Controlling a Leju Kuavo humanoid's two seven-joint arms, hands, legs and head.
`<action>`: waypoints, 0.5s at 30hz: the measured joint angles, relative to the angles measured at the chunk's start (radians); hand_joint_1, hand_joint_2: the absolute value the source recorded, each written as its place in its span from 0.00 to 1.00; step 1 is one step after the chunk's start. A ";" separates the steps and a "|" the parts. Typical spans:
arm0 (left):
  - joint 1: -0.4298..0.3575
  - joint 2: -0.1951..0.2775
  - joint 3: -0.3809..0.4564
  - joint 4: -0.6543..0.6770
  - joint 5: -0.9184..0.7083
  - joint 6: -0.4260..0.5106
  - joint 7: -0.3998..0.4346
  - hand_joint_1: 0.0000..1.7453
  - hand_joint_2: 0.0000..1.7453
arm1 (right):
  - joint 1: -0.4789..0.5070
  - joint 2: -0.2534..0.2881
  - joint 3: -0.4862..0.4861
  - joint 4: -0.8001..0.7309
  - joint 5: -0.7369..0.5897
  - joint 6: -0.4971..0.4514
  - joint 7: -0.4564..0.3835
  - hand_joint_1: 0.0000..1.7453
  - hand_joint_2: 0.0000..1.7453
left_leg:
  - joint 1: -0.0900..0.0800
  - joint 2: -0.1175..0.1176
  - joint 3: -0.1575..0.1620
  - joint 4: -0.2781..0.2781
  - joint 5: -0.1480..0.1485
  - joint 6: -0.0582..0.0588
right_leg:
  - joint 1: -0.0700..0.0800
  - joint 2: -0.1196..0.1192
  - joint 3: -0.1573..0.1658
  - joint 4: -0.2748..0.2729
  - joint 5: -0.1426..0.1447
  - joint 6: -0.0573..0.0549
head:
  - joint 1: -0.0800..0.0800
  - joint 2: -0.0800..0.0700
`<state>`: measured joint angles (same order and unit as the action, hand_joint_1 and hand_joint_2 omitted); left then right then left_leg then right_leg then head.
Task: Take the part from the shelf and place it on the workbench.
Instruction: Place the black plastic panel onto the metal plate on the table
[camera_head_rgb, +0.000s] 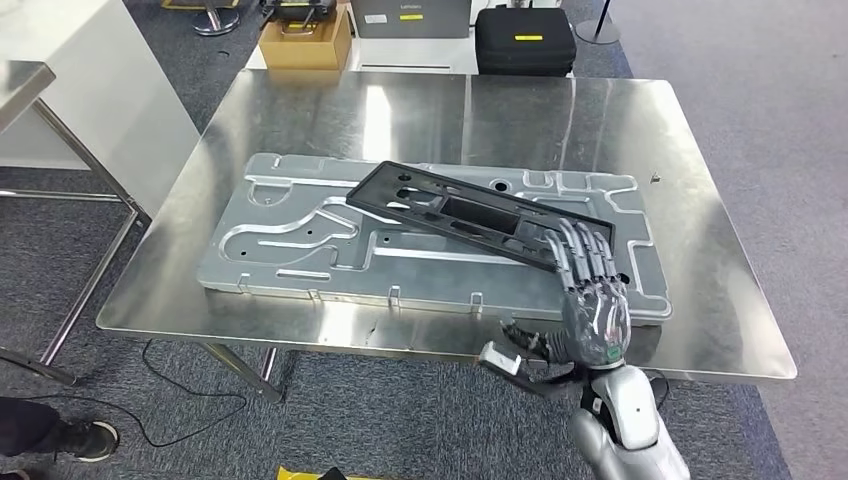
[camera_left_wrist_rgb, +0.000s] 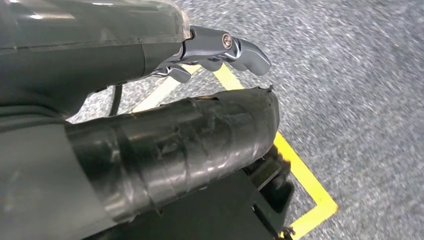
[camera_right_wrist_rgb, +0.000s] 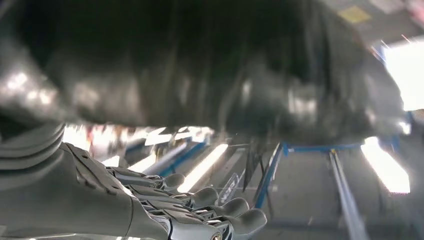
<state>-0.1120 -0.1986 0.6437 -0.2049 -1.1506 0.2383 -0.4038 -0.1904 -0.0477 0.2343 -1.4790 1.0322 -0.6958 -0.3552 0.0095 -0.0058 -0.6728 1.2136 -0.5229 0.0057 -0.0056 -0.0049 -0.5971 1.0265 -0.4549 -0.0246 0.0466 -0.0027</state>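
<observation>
One black part (camera_head_rgb: 470, 212), a long flat frame with cut-outs, lies across the grey metal plate (camera_head_rgb: 300, 245) on the steel table (camera_head_rgb: 330, 110). Its far end rests flat on the plate; the near end lies on the plate too, and my right hand (camera_head_rgb: 590, 290) is clear of it. My fingers (camera_head_rgb: 585, 248) on that side are stretched forward, side by side, not touching the part's near end. The thumb is not pinching from below; the head view shows it spread away from the part, and the right wrist view is dark and blurred.

My left hand (camera_left_wrist_rgb: 220, 50) hangs at my side over grey carpet and a yellow floor line (camera_left_wrist_rgb: 300, 170), fingers extended, holding nothing.

Progress, as I judge it: the part is off the shelf and already on the table, so the carry is done. Left to do: draw the right hand back.

Beyond the table: a black case (camera_head_rgb: 525, 40), a cardboard box (camera_head_rgb: 305, 42).
</observation>
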 joint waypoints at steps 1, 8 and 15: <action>0.002 0.001 0.005 0.000 0.004 0.007 0.000 0.00 0.00 | 0.031 0.029 -0.030 -0.048 -0.061 0.000 -0.054 0.00 0.00 | -0.001 0.000 0.036 -0.071 0.029 0.005 | 0.001 0.001 0.001 0.001 -0.002 0.002 | 0.000 0.000; 0.014 0.003 0.031 0.000 0.020 0.039 0.004 0.00 0.00 | 0.187 0.162 -0.138 -0.251 -0.231 0.000 -0.216 0.00 0.00 | -0.003 0.001 0.105 -0.207 0.064 0.033 | 0.001 0.004 -0.009 0.034 -0.030 0.032 | 0.001 0.000; 0.023 0.004 0.044 0.000 0.027 0.061 0.013 0.00 0.00 | 0.276 0.207 -0.160 -0.317 -0.318 0.000 -0.255 0.00 0.00 | -0.001 0.004 0.106 -0.203 0.065 0.039 | -0.015 0.005 -0.071 0.200 -0.090 0.050 | 0.001 0.000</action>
<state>-0.0888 -0.1949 0.6877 -0.2049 -1.1235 0.2996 -0.3907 0.0860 0.1596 0.0745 -1.7955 0.7137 -0.6954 -0.6106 0.0083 -0.0017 -0.5667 1.0109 -0.4581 0.0447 -0.0203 -0.0003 -0.6684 1.2261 -0.5445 0.0254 0.0481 -0.0027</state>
